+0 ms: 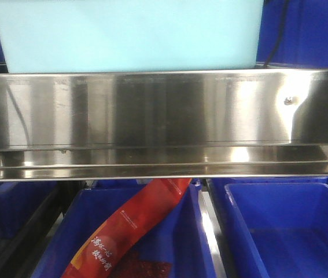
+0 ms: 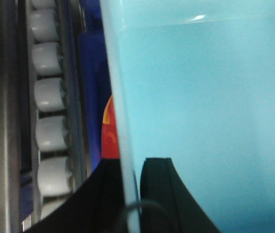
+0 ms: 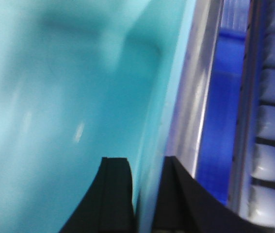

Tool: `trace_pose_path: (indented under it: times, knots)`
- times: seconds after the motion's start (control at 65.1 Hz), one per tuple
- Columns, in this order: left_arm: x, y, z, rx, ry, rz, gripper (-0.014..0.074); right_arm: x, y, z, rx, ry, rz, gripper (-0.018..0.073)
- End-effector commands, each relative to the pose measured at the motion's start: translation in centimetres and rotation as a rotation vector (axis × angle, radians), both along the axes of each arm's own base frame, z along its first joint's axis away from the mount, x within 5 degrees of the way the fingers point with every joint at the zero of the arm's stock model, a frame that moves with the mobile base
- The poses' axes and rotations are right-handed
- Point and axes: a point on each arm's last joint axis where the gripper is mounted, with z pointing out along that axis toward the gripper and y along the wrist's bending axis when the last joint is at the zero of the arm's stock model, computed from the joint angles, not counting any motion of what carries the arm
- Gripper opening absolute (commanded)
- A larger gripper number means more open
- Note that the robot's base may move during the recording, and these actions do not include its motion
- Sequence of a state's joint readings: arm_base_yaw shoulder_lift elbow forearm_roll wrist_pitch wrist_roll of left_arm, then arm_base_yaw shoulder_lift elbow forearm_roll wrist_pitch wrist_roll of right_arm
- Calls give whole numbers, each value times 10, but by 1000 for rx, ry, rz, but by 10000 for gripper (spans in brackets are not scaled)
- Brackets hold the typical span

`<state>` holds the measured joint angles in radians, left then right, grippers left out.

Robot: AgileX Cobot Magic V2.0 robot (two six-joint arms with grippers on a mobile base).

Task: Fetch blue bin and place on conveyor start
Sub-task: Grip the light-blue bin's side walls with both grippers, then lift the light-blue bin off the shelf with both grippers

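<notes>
Steel rail (image 1: 164, 116) frontally — rollers (image 2: 50, 92) wrist-side

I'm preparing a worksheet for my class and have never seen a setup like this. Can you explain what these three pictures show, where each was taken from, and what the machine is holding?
This is a two-armed robot on a mobile base. One picture looks straight ahead from its body; the other two come from cameras on its wrists.

In the front view, a pale turquoise tub, the blue bin, sits above a shiny steel shelf rail. Below are dark blue bins; one holds a red packet.

In each wrist view, two black fingers straddle the tub's wall, one inside and one outside. So the left gripper and the right gripper each pinch an opposite side. Grey rollers run alongside. No conveyor belt is visible in these pictures.
</notes>
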<state>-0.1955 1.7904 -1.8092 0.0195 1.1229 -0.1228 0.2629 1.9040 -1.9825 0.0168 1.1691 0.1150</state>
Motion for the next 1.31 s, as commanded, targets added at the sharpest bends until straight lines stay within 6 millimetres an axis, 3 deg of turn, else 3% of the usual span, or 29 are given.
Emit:
trace_pose_path:
  times: [0.0,0.246,0.415,0.522,1.291]
  knots:
    - [-26,3,39,0,-92,-14,-111,-23,-9,43,-11,-125,7,-153]
    - [-88,12,104,-39,-267,-23,-111,-78,-23,109,35,-298,5,-153]
    - [-114,15,125,-81,-326,-32,-111,-106,-31,135,56,-374,3,-153]
    - [-115,17,128,-70,-350,-27,-111,-113,-33,141,60,-392,3,-153]
    - [-107,15,135,-95,-465,-29,-111,-108,-32,143,71,-434,2,-153]
